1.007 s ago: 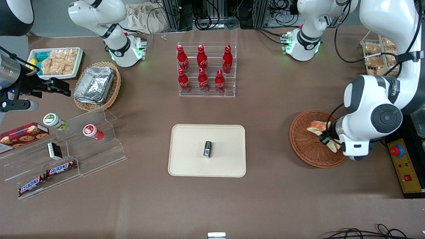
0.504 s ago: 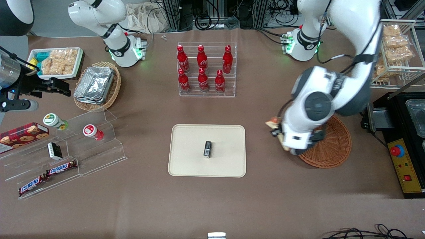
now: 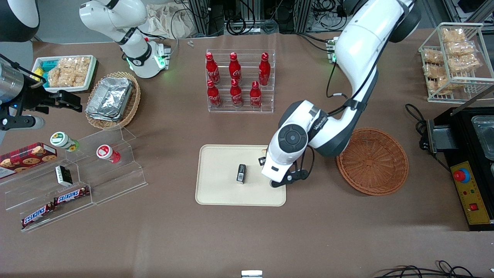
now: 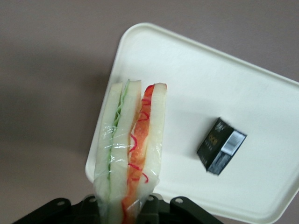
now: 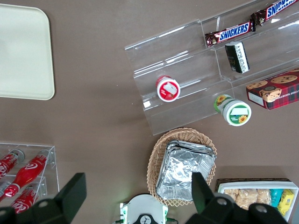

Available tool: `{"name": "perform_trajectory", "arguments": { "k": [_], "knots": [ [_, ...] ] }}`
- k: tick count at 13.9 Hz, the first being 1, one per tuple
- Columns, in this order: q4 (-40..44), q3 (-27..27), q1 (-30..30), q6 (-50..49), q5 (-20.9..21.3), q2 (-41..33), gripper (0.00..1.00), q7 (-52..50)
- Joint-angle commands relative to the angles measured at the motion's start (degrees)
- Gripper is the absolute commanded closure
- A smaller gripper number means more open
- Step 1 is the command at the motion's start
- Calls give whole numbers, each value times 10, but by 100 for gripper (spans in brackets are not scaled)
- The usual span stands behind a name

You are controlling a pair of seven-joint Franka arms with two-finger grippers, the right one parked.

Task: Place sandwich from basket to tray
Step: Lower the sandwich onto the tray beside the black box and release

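Table (image 3: 154, 239): one wide surface under a matte brown covering, filling nearly the whole front view; faint seams and creases nearer the camera. Light even and diffuse, shadows soft and short.

Along the table edge farthest from the camera: aluminium frame rails (image 3: 202, 15), black cables (image 3: 241, 25) in loose coils, crumpled beige cloth (image 3: 170, 21).

Toward the working arm's end: a yellow control box (image 3: 472, 195) with a red button, beside a black appliance (image 3: 471, 131) with its lid raised.

More black cable (image 3: 424, 270) trails at the table edge nearest the camera. No walls, windows or floor are clearly visible.
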Motion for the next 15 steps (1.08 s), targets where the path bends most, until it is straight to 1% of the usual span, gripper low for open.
{"name": "perform_trajectory", "arguments": {
  "k": [1, 3, 4, 5, 6, 9, 10, 11, 12, 13, 15],
  "knots": [
    [27, 3, -8, 18, 4, 36, 100, 66],
    [-6, 3, -9, 81, 8, 44, 100, 86],
    [-20, 3, -9, 118, 26, 49, 100, 98],
    [-25, 3, -8, 131, 43, 56, 100, 120],
    [-26, 4, -8, 134, 51, 62, 100, 142],
    [-25, 5, -8, 134, 54, 66, 99, 170],
    [-25, 5, -8, 134, 53, 70, 91, 169],
    [-25, 5, -8, 134, 53, 71, 62, 163],
    [-25, 6, -7, 135, 55, 70, 9, 162],
    [-24, 6, -7, 134, 55, 67, 0, 166],
    [-22, 6, -6, 134, 55, 62, 0, 168]
  ]
}}
